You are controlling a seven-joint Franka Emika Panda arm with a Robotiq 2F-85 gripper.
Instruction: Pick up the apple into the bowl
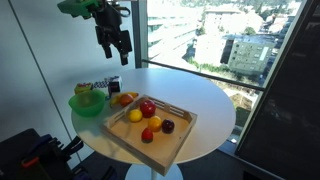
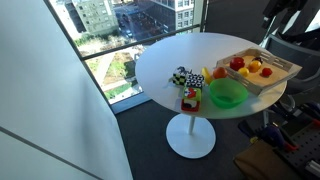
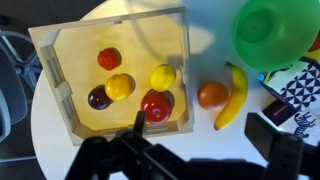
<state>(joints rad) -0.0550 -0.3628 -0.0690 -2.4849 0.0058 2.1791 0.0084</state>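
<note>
The apple (image 3: 156,105) is glossy red and lies in the wooden tray (image 3: 60,80), near its edge beside the loose fruits. It also shows in both exterior views (image 1: 147,107) (image 2: 237,63). The green bowl (image 3: 275,30) stands empty on the white table beside the tray, and shows in both exterior views (image 1: 87,102) (image 2: 227,94). My gripper (image 1: 115,50) hangs high above the table, over the bowl side, open and empty. In the wrist view its fingers (image 3: 205,135) spread wide, one at the apple's edge, one near the packets.
The tray also holds a small red fruit (image 3: 109,58), a yellow lemon (image 3: 162,76), an orange-yellow fruit (image 3: 119,87) and a dark plum (image 3: 99,98). A banana (image 3: 233,95) and an orange fruit (image 3: 212,94) lie between tray and bowl. Patterned packets (image 3: 300,95) lie near the bowl.
</note>
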